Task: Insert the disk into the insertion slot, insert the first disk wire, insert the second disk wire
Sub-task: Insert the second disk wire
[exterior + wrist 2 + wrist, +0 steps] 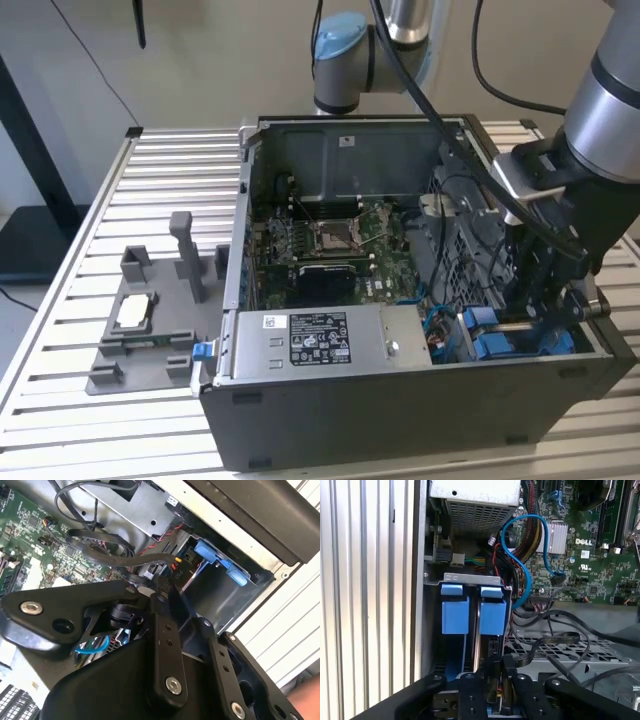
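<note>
Gripper (540, 300) reaches into the black computer case (400, 420) at the insertion slot (470, 611); its linkage hides the jaws, so their state cannot be told.

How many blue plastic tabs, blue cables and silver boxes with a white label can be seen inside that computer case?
Blue plastic tabs at the drive bay: 2, and in the first wrist view.
Blue cables: 1, looping over the circuit board.
Silver boxes with a white label: 1, the power-supply box in the exterior view.
Total: 4.
</note>
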